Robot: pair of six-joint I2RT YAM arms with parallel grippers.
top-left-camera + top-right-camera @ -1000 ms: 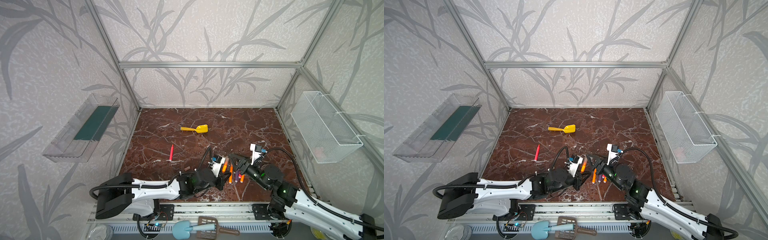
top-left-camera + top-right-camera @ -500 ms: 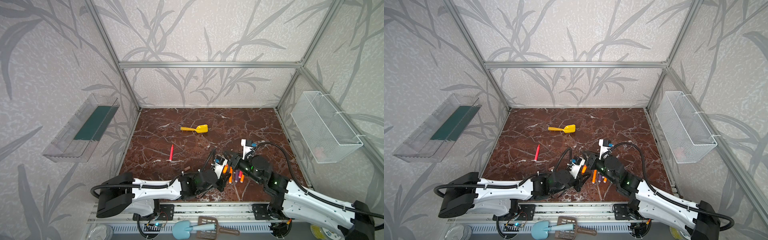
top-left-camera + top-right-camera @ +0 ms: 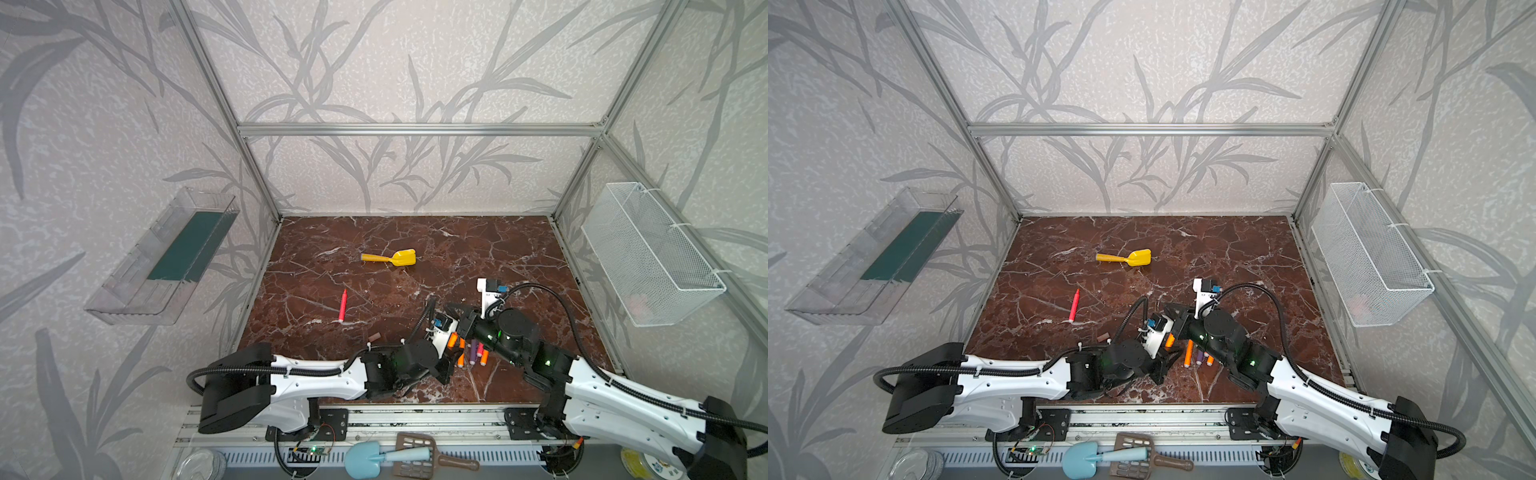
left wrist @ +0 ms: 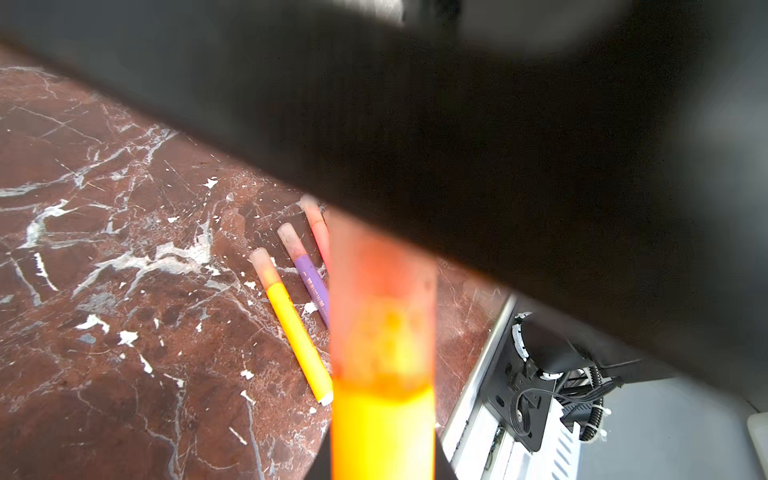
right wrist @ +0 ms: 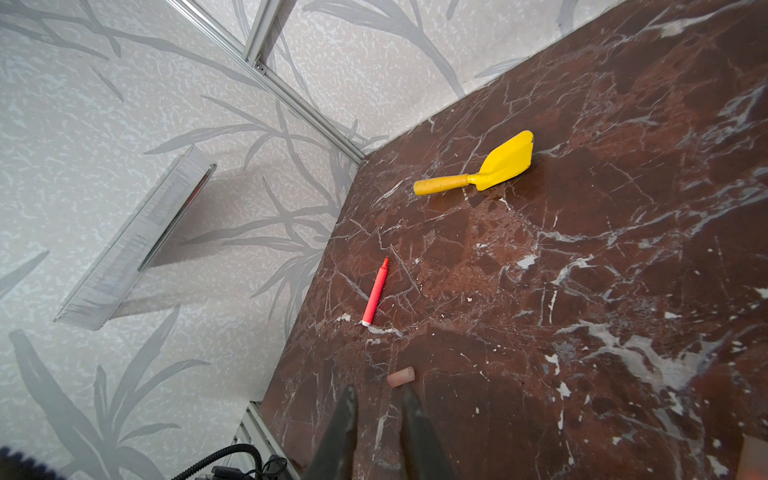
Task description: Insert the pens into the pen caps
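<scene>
yellow shovel, lone red pen apart, clustered pens near front

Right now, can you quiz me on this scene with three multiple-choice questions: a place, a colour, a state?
1. Where is the yellow shovel? A on the marble table; B in the wire basket; C in the wall tray.
2. What colour is the uncapped pen lying alone? A purple; B red; C green.
3. The orange pen in the left gripper is: A capped; B bare-tipped; C snapped.
Answers: 1A, it lies on the marble; 2B, its barrel is red; 3A, a translucent cap covers its tip.
</scene>
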